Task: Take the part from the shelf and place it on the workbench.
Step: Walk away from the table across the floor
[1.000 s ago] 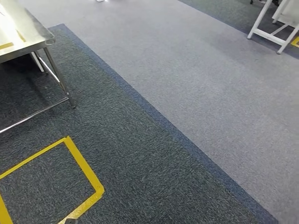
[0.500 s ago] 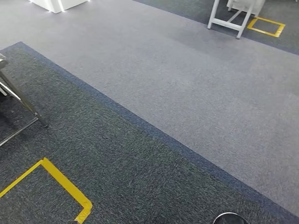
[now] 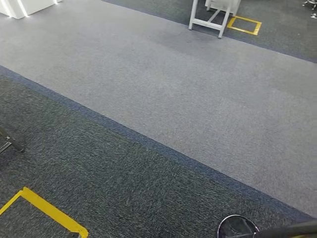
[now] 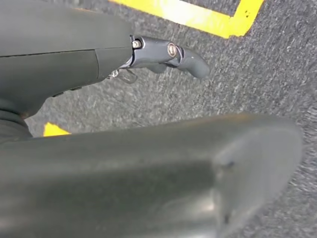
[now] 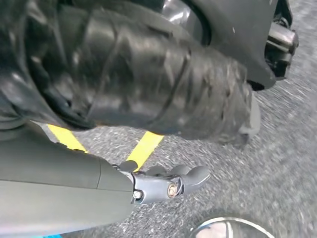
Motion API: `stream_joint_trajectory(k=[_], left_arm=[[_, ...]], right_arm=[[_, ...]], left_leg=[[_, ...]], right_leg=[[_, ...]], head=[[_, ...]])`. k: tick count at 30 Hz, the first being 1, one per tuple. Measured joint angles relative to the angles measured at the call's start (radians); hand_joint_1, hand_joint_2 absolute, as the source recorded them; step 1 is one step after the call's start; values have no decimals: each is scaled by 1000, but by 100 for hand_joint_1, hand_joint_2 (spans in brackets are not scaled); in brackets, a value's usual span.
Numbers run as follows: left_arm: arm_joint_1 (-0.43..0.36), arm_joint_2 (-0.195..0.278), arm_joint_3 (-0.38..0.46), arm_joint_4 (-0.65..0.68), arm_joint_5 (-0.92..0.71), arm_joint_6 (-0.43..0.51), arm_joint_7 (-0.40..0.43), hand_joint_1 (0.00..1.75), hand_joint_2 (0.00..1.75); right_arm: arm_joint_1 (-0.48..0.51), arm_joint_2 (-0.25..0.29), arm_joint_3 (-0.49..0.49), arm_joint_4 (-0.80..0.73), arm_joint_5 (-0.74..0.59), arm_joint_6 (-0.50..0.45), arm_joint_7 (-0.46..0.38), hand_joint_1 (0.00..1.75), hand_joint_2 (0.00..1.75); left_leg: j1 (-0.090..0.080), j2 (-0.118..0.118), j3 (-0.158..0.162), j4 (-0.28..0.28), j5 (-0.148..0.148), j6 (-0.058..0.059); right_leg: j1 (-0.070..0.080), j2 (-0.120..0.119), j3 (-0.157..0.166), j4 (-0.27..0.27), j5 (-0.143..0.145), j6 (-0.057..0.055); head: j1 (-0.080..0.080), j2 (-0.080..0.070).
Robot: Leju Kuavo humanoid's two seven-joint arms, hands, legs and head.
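From the head view there is floor all round: a pale carpet band [image 3: 168,89] runs from 10 o'clock across to 4 o'clock, with dark carpet [image 3: 112,183] on the near side. A white frame [image 3: 209,20] stands at 12 o'clock with a yellow tape square [image 3: 244,25] just beside it. More tape [image 3: 52,213] lies at 7 o'clock, a metal foot [image 3: 11,144] at 9 o'clock, and a shiny round disc [image 3: 237,228] at 5 o'clock; what that is I cannot tell. The pale band looks like the widest open lane, and the frame's legs and the metal foot are the edges to steer clear of. At the left wrist, the left hand [image 4: 85,54] hangs over dark carpet, its fingers [image 4: 168,52] stretched out and well apart from the thumb, holding nothing. At the right wrist, the right hand [image 5: 75,188] is the same: fingers [image 5: 176,184] straight, nothing in them. Where the part is I cannot tell, so its weight, stiffness and best place to take hold cannot be judged yet; I would treat it as heavy and slippery until it is seen.
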Motion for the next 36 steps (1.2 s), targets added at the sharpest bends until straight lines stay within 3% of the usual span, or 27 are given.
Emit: stream_joint_trajectory(k=[1,2,4,6,7,8,9,11,13,14,15,16,17,19,20,21,23,25,26,28,29,30,31,32,33,35,36], left_arm=[[0,4,0,0,2,2,-1,0,0],[-3,7,0,0,6,5,-5,0,0],[-13,11,1,0,17,10,-25,0,0],[-26,12,2,0,26,16,-54,0,0],[-31,13,2,-1,29,19,-68,0,0],[-33,15,2,-1,31,22,-82,0,0],[-35,19,2,-2,33,26,-94,0,0],[-37,28,5,-4,40,32,-118,0,0],[-30,41,10,-6,55,33,-148,0,0],[-23,48,13,-8,68,30,-166,0,0],[-19,54,15,-12,86,23,-185,0,0],[-17,58,16,-19,107,14,-201,0,0],[-17,60,12,-29,140,2,-213,0,0],[-21,59,-20,-56,233,-20,-223,0,0],[-24,55,-50,-69,288,-26,-225,0,0],[-28,51,-87,-80,337,-27,-227,0,0],[-45,43,-169,-93,400,-17,-229,0,0],[-75,33,-264,-98,419,0,-230,0,0],[-93,24,-315,-98,416,9,-230,0,0],[-124,6,-412,-97,401,21,-228,0,0],[-136,-3,-453,-96,394,25,-225,0,0],[-146,-10,-489,-95,389,27,-223,0,0],[-153,-16,-518,-94,387,29,-222,0,0],[-159,-23,-544,-93,385,30,-221,0,0],[-164,-28,-565,-92,382,30,-221,0,0],[-175,-42,-601,-91,372,26,-224,0,0],[-182,-48,-619,-91,366,24,-225,0,0]], right_arm=[[3,-1,-6,0,-5,-2,-24,0,0],[5,-2,-12,0,-10,-4,-49,0,0],[5,-10,-24,-4,-16,-8,-103,0,0],[-4,-18,-32,-12,-19,-16,-162,0,0],[-9,-21,-35,-16,-19,-21,-189,0,0],[-12,-22,-38,-19,-20,-25,-215,0,0],[-12,-23,-42,-20,-20,-28,-236,0,0],[-12,-24,-50,-20,-23,-31,-270,0,0],[-11,-24,-58,-21,-29,-20,-302,0,0],[-10,-23,-62,-21,-31,-11,-320,0,0],[-8,-22,-66,-21,-30,-2,-337,0,0],[-7,-21,-70,-21,-29,6,-350,0,0],[-5,-20,-72,-22,-28,16,-358,0,0],[-4,-15,-71,-34,-37,32,-362,0,0],[-7,-12,-65,-44,-47,37,-363,0,0],[-13,-11,-56,-54,-61,38,-364,0,0],[-38,-8,-36,-66,-88,32,-365,0,0],[-76,-2,-19,-66,-101,20,-355,0,0],[-101,2,-12,-66,-105,13,-340,0,0],[-159,12,0,-66,-112,3,-301,0,0],[-184,17,5,-66,-115,1,-285,0,0],[-202,21,10,-66,-116,0,-276,0,0],[-213,25,14,-66,-118,0,-272,0,0],[-219,28,18,-66,-119,0,-270,0,0],[-222,30,22,-66,-119,-1,-270,0,0],[-233,32,30,-67,-115,-12,-270,0,0],[-245,35,36,-67,-112,-21,-269,0,0]], left_leg=[[-1,11,2,0,-2,-1],[-2,22,3,-1,-3,-2],[-5,42,6,-4,-7,-3],[-5,60,7,-7,-15,-13],[-3,72,10,-10,-18,-20],[-1,86,16,-15,-18,-28],[-1,85,21,-13,-16,-33],[-6,37,5,38,-43,-38],[-9,-24,-51,166,-113,-41],[-8,-35,-80,227,-140,-44],[-8,-40,-101,263,-149,-47],[-8,-41,-106,261,-135,-50],[-7,-44,-94,219,-103,-53],[-4,-67,-37,75,-30,-61],[-3,-81,-14,19,-11,-59],[-3,-91,-1,-13,-5,-54],[-3,-85,4,-19,-12,-34],[0,-62,7,-18,1,-20],[1,-50,5,-18,10,-12],[0,-27,-1,-19,23,-1],[-2,-15,-3,-20,25,1],[-3,-3,-3,-21,25,1],[-5,8,-2,-23,25,2],[-7,19,0,-26,25,2],[-10,29,2,-30,26,3],[-14,45,1,-36,25,2],[-15,53,2,-38,21,-2]], right_leg=[[0,-3,2,-11,23,-2],[2,-10,23,-64,63,-7],[16,-56,86,-218,148,-32],[31,-97,116,-305,182,-51],[34,-96,117,-314,183,-54],[34,-85,118,-321,184,-55],[32,-69,123,-333,191,-57],[23,-41,136,-357,209,-65],[16,-13,141,-363,221,-68],[14,2,142,-363,221,-66],[12,18,144,-362,219,-63],[10,33,148,-361,216,-60],[6,46,153,-359,212,-56],[0,71,156,-349,201,-42],[-1,83,156,-343,193,-33],[0,92,155,-339,186,-26],[2,102,156,-336,180,-17],[1,81,149,-313,168,-13],[-1,59,130,-274,145,-9],[-4,15,55,-139,72,1],[-5,7,14,-65,42,4],[-6,3,-14,-15,31,5],[-6,0,-24,-2,43,3],[-5,-3,-15,-32,77,-3],[-2,-12,10,-99,124,-13],[13,-70,68,-255,198,-42],[21,-96,85,-304,212,-51]], head=[[0,0],[0,0],[0,0],[0,0],[1,0],[2,0],[2,0],[0,0],[-7,0],[-11,0],[-13,0],[-15,0],[-16,0],[-19,0],[-22,0],[-24,0],[-24,0],[-18,0],[-13,0],[-2,0],[1,0],[1,0],[2,0],[2,0],[3,0],[2,0],[1,0]])
